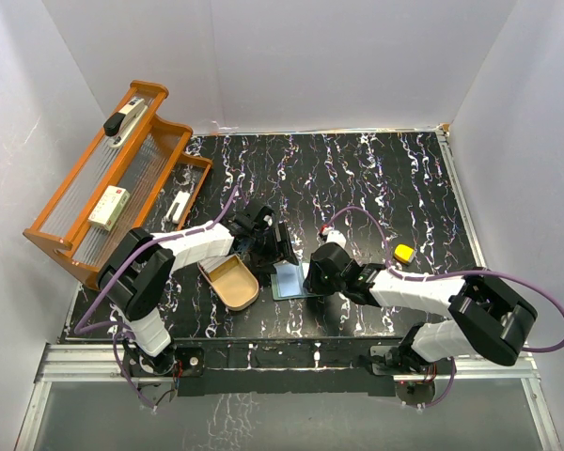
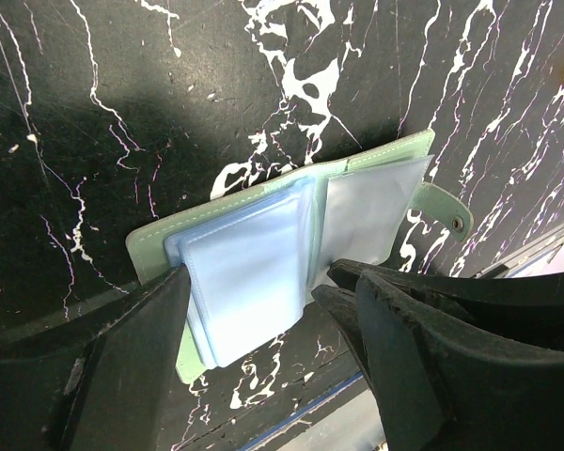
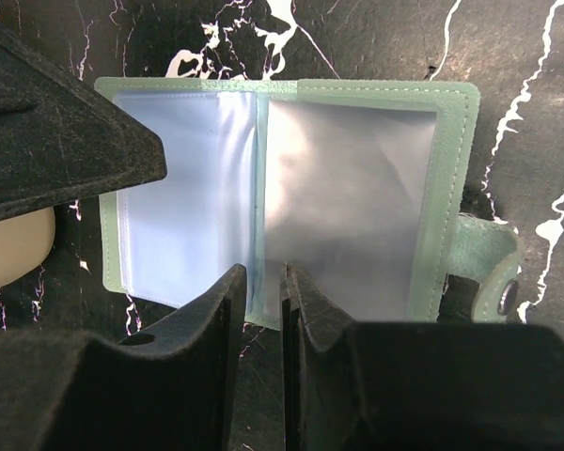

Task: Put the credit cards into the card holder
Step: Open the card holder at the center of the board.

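Note:
The card holder (image 1: 289, 280) lies open on the black marbled table, pale green outside with pale blue clear sleeves. It also shows in the left wrist view (image 2: 263, 235) and the right wrist view (image 3: 348, 188), its snap tab (image 3: 489, 272) at the right. My left gripper (image 1: 268, 240) (image 2: 263, 310) is wide open, low over the holder's left page. My right gripper (image 1: 312, 277) (image 3: 263, 282) stands at the holder's near edge with a narrow gap, straddling the middle sleeve at the spine without pinching it. Credit cards stand at the back end of the tan dish.
A tan oval dish (image 1: 230, 282) sits just left of the holder. A small yellow object (image 1: 404, 252) lies to the right. A wooden rack (image 1: 113, 178) with a stapler and small boxes stands at the far left. White walls enclose the table.

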You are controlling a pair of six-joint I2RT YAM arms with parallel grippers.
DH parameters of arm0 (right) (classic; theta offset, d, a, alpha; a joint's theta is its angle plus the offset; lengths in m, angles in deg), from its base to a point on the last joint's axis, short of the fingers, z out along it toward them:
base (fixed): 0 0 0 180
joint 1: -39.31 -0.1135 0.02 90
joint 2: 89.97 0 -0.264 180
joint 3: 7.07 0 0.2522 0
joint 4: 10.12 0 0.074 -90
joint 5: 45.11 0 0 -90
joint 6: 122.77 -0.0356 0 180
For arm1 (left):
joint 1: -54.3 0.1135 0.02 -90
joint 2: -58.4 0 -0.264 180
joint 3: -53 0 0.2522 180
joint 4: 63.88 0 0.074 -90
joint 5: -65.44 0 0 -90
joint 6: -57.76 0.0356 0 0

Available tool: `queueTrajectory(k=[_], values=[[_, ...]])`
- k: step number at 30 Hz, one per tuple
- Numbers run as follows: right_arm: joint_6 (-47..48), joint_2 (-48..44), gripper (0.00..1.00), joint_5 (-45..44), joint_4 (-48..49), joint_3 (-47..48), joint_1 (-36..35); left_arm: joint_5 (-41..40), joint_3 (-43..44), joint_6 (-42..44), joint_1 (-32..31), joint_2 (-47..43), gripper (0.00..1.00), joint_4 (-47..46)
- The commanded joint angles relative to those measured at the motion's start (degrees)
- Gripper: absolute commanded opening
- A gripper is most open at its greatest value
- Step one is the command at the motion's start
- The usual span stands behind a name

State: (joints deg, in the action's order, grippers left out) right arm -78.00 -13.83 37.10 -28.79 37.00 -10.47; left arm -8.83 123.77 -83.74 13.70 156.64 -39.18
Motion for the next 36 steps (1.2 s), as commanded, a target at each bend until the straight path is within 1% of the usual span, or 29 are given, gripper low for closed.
queueTrajectory(k=[1,5,12,17,22,26,31,33,36], values=[[-0.17,0.39,0.20,-0.91,2.56,1.42,-0.37,0.15,-0.48,-0.07,0.17,0.35,0.70,0.80],[-0.35,0.57,0.20,-0.95,2.75,1.34,-0.58,0.92,-0.86,-0.33,0.19,0.61,0.70,-0.52],[-0.44,1.36,0.20,-0.83,3.03,1.33,-0.76,6.42,-3.07,-2.87,0.17,0.24,0.70,-7.77],[-0.31,1.34,0.19,-1.01,3.08,1.18,-0.81,8.61,-4.64,-5.02,0.21,-1.03,0.70,-12.26],[-0.35,1.08,0.20,-1.13,3.20,0.73,-0.88,9.45,-5.12,-6.26,0.17,-2.67,0.69,-13.83],[0.08,0.11,0.20,-1.59,2.66,0.88,-0.93,8.59,-4.75,-5.84,0.19,-3.59,0.68,-12.88],[0.39,-1.56,0.22,-2.35,2.27,0.43,-0.93,8.72,-5.29,-6.15,0.19,-3.44,0.64,-13.84],[0.43,-1.78,0.22,-2.46,2.22,0.25,-0.93,8.92,-5.51,-6.28,0.17,-3.40,0.61,-14.59],[0.58,-1.80,0.22,-2.50,1.86,0.24,-0.93,8.97,-5.38,-6.11,0.18,-3.29,0.52,-14.33]])
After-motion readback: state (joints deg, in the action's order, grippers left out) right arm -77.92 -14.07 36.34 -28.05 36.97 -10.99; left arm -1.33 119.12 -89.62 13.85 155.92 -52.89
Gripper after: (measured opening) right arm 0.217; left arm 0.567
